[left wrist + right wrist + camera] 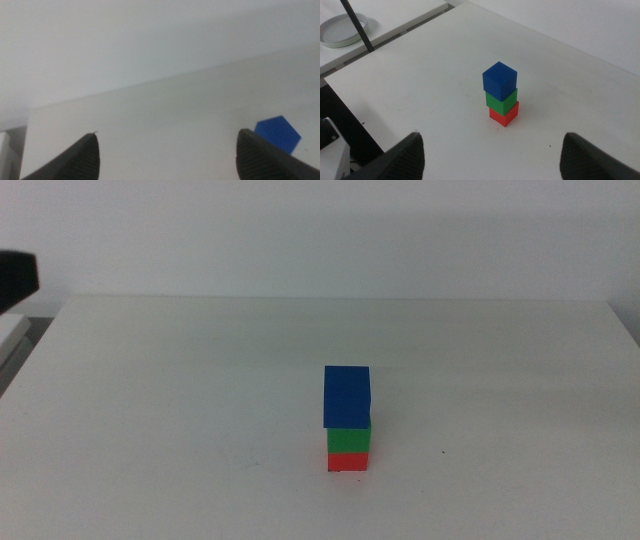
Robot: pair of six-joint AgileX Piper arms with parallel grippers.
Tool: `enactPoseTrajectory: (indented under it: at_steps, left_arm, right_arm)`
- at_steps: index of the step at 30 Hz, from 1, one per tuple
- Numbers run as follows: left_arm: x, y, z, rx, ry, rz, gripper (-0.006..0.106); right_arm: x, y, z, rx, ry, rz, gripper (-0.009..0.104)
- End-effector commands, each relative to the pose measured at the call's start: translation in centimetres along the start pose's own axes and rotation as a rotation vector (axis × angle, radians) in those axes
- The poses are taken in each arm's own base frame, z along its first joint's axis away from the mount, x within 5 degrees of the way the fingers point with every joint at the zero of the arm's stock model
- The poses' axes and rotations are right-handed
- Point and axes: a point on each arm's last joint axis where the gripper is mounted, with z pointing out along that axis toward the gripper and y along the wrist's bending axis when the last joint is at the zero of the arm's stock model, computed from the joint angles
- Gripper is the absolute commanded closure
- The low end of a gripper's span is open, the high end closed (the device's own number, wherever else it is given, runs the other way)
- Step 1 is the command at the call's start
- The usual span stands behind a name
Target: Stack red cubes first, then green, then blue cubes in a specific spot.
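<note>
I am looking at a finished three-cube tower standing on the plain white tabletop (200, 380), a little right of centre and toward the near edge. The small matte bright-red cube (347, 462) is sitting at the bottom, directly on the table. The small matte green cube (349, 439) is resting on top of it, and the small matte deep-blue cube (346, 395) is sitting on the green one, turned slightly out of line with the two below.

Only a dark bit of the left gripper is showing in the middle view, at the upper-left edge. The left gripper (167, 155) is hanging clear of the stack with its jaws spread wide and nothing between them. The right gripper (492, 155) is likewise hovering back from the tower, jaws spread apart and holding nothing.
</note>
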Motion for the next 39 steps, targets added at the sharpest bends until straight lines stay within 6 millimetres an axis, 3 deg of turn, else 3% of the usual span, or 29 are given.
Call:
enactPoseTrajectory:
  at_steps: [1,5,17,25,32,36,39]
  left_arm:
    - [0.6,-0.1,-0.3,-0.009,-0.078,-0.019,0.008]
    - [1.6,-0.3,-0.9,-0.004,-0.094,-0.059,0.008]
    - [1.5,-0.3,-1.0,-0.011,-0.112,-0.048,0.008]
    - [2.0,-0.1,-1.0,-0.03,-0.134,-0.038,0.008]
    - [5.0,0.3,0.5,-0.078,-0.216,-0.057,0.008]
    - [7.5,0.4,1.1,-0.095,-0.23,-0.065,0.008]
    - [9.4,0.4,1.5,-0.108,-0.235,-0.07,0.008]
  right_arm:
    - [0.0,0.0,-0.1,0.0,-0.013,-0.01,0.003]
    - [0.0,0.0,-0.1,0.0,-0.013,-0.01,0.003]
    - [0.0,0.0,-0.1,-0.001,-0.013,-0.009,0.003]
    - [2.2,0.5,3.9,-0.005,-0.068,-0.079,0.003]
    - [4.4,1.0,7.3,-0.025,-0.157,-0.065,0.003]
    - [6.1,-0.5,8.5,0.09,-0.119,0.158,0.003]
    - [6.8,-2.3,9.2,0.206,-0.221,0.329,0.003]
